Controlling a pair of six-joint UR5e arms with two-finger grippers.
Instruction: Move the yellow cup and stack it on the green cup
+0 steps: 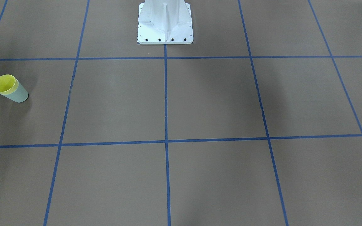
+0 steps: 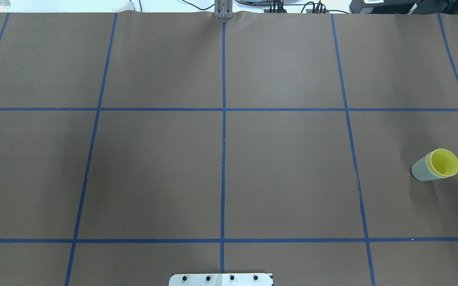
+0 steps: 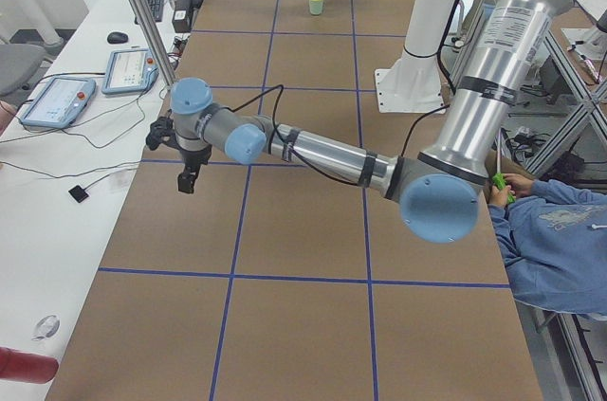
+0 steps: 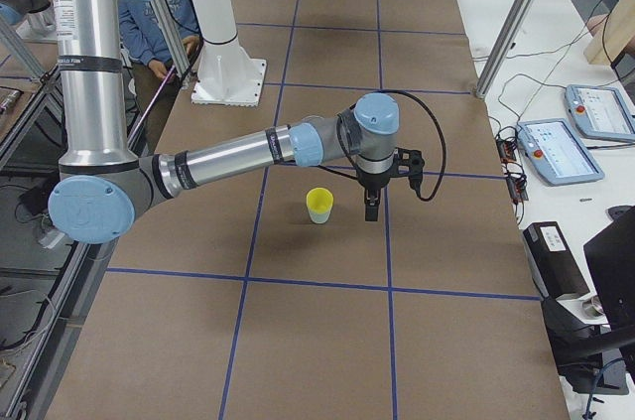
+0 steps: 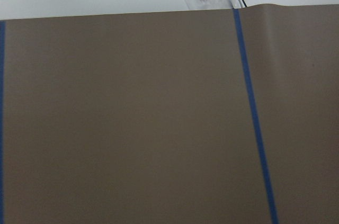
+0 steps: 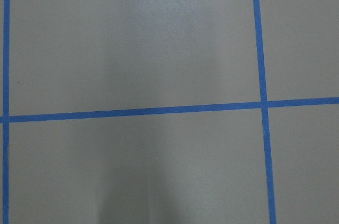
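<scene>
The yellow cup (image 1: 5,84) sits nested inside the green cup (image 1: 18,94), which stands upright on the brown table at the robot's right end. The pair also shows in the overhead view, yellow (image 2: 445,162) in green (image 2: 420,171), and far off in the exterior left view (image 3: 316,1). My right gripper (image 4: 371,210) hangs high over the table, well away from the stacked cups (image 4: 318,205). My left gripper (image 3: 187,178) hangs over the table's left end, holding nothing that I can see. Both are open.
The white robot base (image 1: 165,23) stands at the table's middle rear edge. Blue tape lines (image 2: 223,119) divide the brown table cover into squares. Teach pendants (image 3: 57,98) and cables lie on the white bench beside the table. A seated operator (image 3: 555,240) is behind the robot.
</scene>
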